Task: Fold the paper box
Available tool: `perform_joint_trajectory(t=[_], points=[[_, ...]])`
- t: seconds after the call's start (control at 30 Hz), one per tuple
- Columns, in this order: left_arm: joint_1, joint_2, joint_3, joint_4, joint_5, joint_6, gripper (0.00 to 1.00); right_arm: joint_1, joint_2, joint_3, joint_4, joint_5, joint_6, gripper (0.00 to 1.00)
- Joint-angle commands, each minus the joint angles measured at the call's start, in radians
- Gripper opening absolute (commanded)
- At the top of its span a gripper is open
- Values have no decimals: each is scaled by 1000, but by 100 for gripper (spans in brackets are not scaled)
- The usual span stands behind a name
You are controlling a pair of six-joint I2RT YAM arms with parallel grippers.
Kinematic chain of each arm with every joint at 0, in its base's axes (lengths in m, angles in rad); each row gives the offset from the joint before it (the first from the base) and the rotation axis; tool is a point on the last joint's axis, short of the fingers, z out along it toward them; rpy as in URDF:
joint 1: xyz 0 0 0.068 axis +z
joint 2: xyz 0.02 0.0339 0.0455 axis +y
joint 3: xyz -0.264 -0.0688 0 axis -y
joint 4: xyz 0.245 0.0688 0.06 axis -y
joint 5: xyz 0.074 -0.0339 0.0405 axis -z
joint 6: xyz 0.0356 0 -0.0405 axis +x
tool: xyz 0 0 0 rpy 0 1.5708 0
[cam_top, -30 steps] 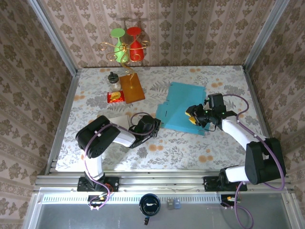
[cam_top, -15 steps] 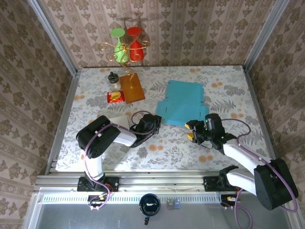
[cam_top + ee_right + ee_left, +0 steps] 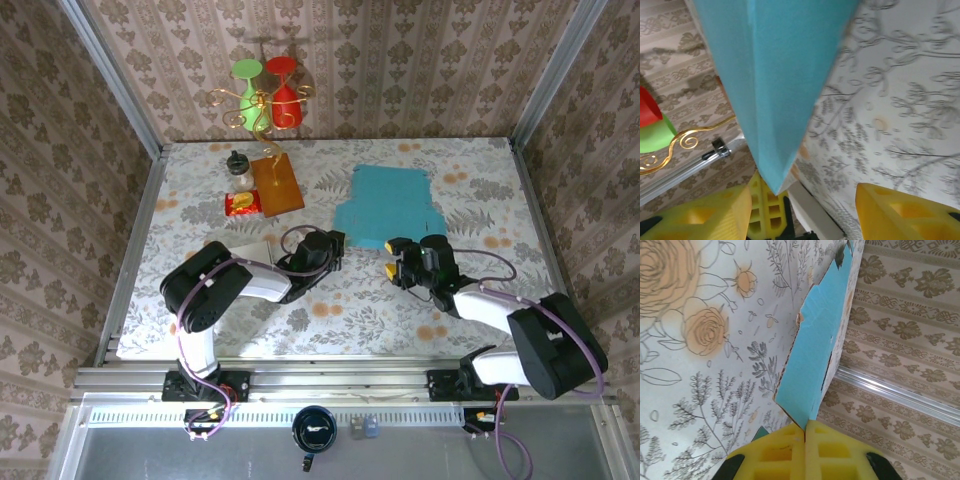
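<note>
The blue paper box (image 3: 390, 200), its near edge held up, lies on the flowered table (image 3: 470, 170), right of centre. My left gripper (image 3: 338, 241) is at its near left corner. In the left wrist view the yellow pads (image 3: 785, 450) are shut on that corner, and the box (image 3: 815, 355) runs away from them. My right gripper (image 3: 392, 257) stands open just near of the box's front edge. In the right wrist view its yellow fingers (image 3: 900, 212) are wide apart, and a pointed corner of the box (image 3: 775, 75) hangs between them without touching either.
At the back left stand a green and a red glass on a gold stand (image 3: 265, 92). A wooden board (image 3: 277, 183), a small bottle (image 3: 238, 168) and a red packet (image 3: 243, 204) are there too. A white card (image 3: 245, 248) lies under the left arm. Metal rails (image 3: 130, 250) edge the table.
My right gripper came off the top of the box, swung to its near side and opened wider. The box's near edge is now higher and farther back. The left gripper kept its hold.
</note>
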Motion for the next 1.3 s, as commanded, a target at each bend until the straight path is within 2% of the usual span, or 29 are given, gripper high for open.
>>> perform_joint_trajectory(t=[0.0,0.13,0.37,0.63,0.97,1.27], points=[[-9,-27,27,-7,-24,-22,0,4,42,22,102,43,7,57],[-9,-31,31,-13,-24,-25,0,-3,54,36,133,58,-7,52],[-15,-29,23,-6,-33,-32,0,-35,85,56,107,60,-28,35],[-19,-25,25,-3,-38,-42,0,-65,94,55,110,51,-46,32],[-22,-19,31,-8,-31,-45,0,-76,99,77,105,55,-57,22],[-23,-17,31,-11,-25,-48,0,-84,121,94,108,56,-75,20]])
